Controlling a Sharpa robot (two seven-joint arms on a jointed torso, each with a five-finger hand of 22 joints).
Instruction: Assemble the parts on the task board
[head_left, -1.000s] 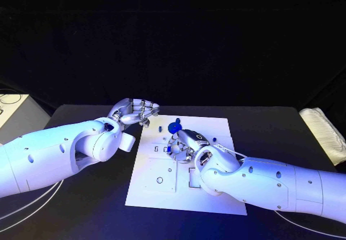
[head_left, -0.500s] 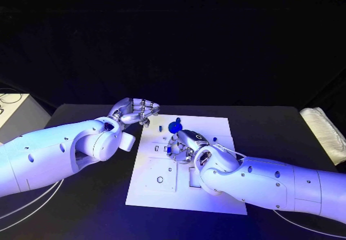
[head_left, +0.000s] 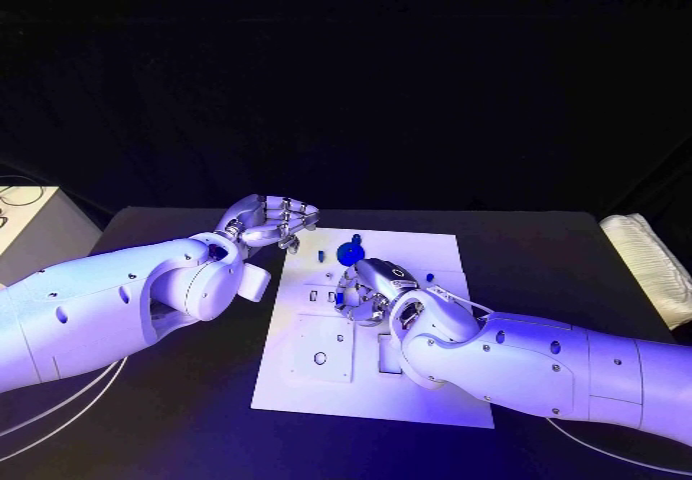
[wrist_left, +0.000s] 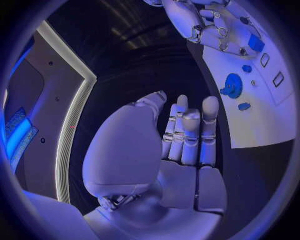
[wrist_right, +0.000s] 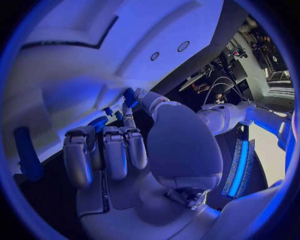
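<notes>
Nearest the robot, the right hand (head_left: 372, 290) sits low over the middle of the task board (head_left: 433, 390), fingers curled around a small blue block. The block shows just at its fingertips. In the right wrist view a small blue piece (wrist_right: 129, 96) shows just past the fingertips, with the hand's own palm hiding whatever lies under it.

Just beyond that hand, toward the board's far edge, the round blue part (head_left: 351, 254) lies untouched, with a smaller blue piece (wrist_left: 244, 106) beside it in the left wrist view.

At the board's far left corner, over the dark worktop (head_left: 173, 400), the left hand (head_left: 268, 222) hovers with fingers curled in on nothing, seemingly parked clear while the right one works. The board's empty slots near the right arm are partly cut off by it.
</notes>
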